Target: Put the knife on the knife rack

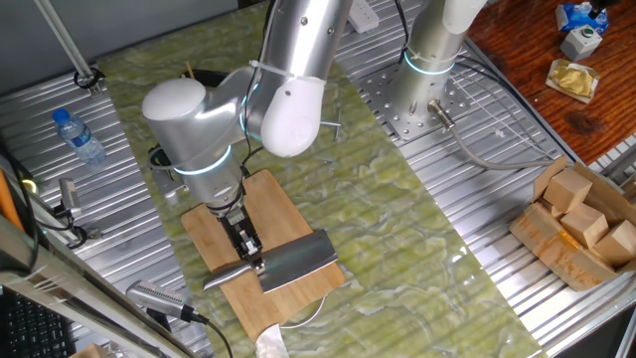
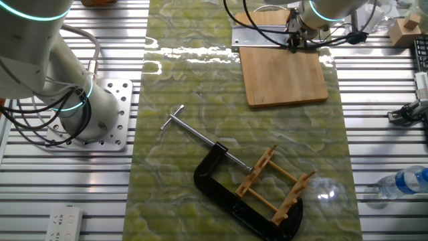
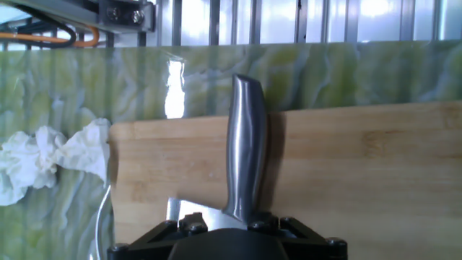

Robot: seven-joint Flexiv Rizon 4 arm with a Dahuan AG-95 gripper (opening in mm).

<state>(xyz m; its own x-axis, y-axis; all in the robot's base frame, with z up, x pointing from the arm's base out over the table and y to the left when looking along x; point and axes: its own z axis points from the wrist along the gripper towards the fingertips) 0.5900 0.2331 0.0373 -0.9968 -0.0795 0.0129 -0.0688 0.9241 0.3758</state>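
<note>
The knife (image 1: 296,263) lies across the near end of the bamboo cutting board (image 1: 273,204), its broad grey blade to the right and its slim silver handle (image 3: 247,155) to the left. My gripper (image 1: 246,249) comes down at a slant where handle meets blade and is partly open over the knife there. In the other fixed view the knife (image 2: 259,37) shows at the board's far edge under the gripper (image 2: 293,39). The knife rack (image 2: 275,185), light wooden pegs on a frame, stands well away from the board on the green mat, held in a black C-clamp (image 2: 224,191).
A second arm's base (image 1: 425,70) is bolted at the mat's edge. A water bottle (image 1: 78,134) stands on the slatted metal table. A crumpled white tissue (image 3: 43,155) sits beside the board. A box of wooden blocks (image 1: 581,224) stands at the right.
</note>
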